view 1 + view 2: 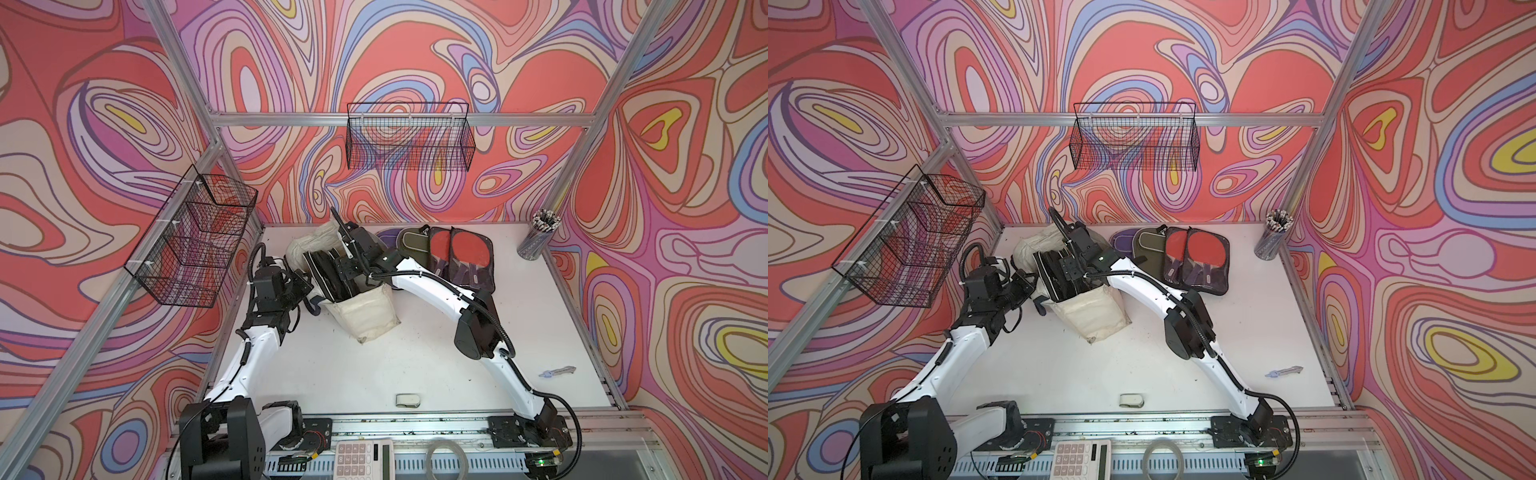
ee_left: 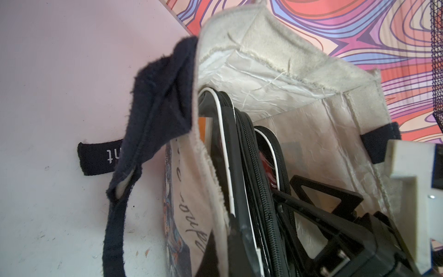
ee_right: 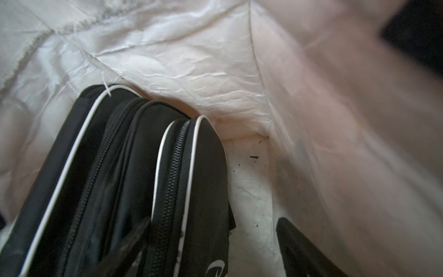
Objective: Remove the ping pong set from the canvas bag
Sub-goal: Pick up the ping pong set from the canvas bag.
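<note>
We see black cases (image 2: pixel 239 167) still in the bag (image 1: pixel 365 316), right fingers (image 2: pixel 350 197) spread wide beside them, left fingers (image 1: pixel 306 291) closed by the strap (image 2: pixel 155 108); lifting out remains.

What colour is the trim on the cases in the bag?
White trim, clearest in the right wrist view.

The navy strap (image 2: pixel 100 158) reads only "nt".
</note>
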Controlling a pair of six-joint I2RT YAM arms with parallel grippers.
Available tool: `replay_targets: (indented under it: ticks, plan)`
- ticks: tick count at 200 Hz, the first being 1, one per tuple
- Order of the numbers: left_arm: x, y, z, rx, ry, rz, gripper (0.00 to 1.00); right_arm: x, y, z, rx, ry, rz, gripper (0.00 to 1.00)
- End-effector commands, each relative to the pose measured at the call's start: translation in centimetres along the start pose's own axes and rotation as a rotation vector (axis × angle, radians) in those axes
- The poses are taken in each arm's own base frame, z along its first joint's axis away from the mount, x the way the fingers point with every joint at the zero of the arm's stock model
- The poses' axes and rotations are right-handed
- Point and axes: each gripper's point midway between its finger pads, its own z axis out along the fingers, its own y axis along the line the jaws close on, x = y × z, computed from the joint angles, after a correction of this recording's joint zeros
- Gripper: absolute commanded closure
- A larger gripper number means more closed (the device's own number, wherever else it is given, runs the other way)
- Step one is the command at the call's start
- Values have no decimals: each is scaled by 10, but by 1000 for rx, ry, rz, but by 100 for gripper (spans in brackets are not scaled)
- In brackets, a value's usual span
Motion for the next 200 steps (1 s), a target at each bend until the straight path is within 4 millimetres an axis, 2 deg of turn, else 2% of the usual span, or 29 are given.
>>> replay_targets:
  ticks: [1,70,85,97,110,121,166,200]
  plan:
    - [0,0,-1,16,-6,-6,100,25,-8,17,50,62,-35,21]
    - [-1,-2,0,24,-7,-8,100,41,2,20,50,95,-72,33]
    - [0,-1,0,21,-6,-9,100,44,5,22,50,102,-77,38]
    - [-1,-1,-1,20,-9,-7,100,46,5,23,49,106,-76,49]
    - [-2,-1,-2,19,-12,-5,100,46,6,23,48,106,-75,73]
    - [-1,-1,-2,18,-12,-4,100,45,6,21,52,101,-73,100]
    - [-1,0,-2,15,-14,-7,100,27,5,8,55,63,-65,100]
    - [-2,0,-3,14,-16,-6,100,1,8,-11,39,7,-52,100]
